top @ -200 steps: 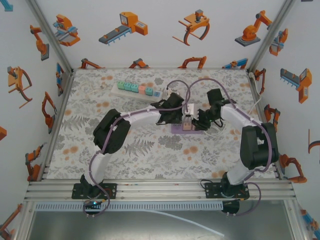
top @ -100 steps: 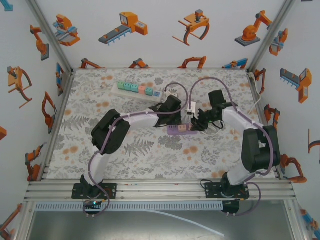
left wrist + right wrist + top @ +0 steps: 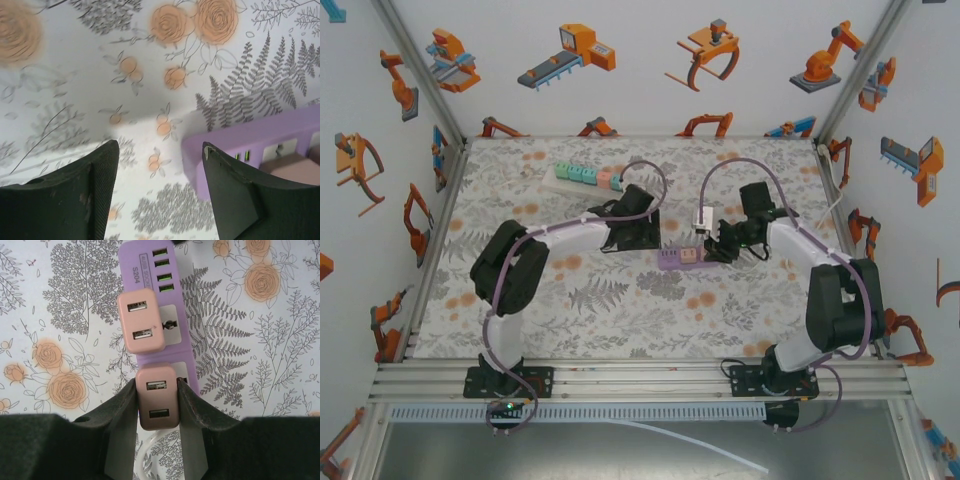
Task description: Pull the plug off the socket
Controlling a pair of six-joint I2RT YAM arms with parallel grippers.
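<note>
A purple socket strip (image 3: 668, 261) lies mid-table. Two pink plugs with USB ports sit on it in the right wrist view. One pink plug (image 3: 141, 322) stands on the middle of the strip (image 3: 128, 257). My right gripper (image 3: 157, 385) is shut on the sides of the other pink plug (image 3: 157, 405), at the strip's near end. From these frames I cannot tell whether that plug is still seated. My left gripper (image 3: 159, 147) is open with only tablecloth between its fingers, just left of the strip's end (image 3: 250, 137). In the top view the left gripper (image 3: 658, 243) and right gripper (image 3: 710, 249) flank the strip.
A white power strip (image 3: 595, 179) with coloured blocks lies at the back left. The small white block (image 3: 702, 216) above the table is my right arm's wrist camera, and a white cable (image 3: 145, 450) loops under the held plug. Frame posts and patterned walls bound the table.
My left gripper has opened and drawn back to the left, away from the purple strip. The right gripper has stayed shut on its pink plug.
</note>
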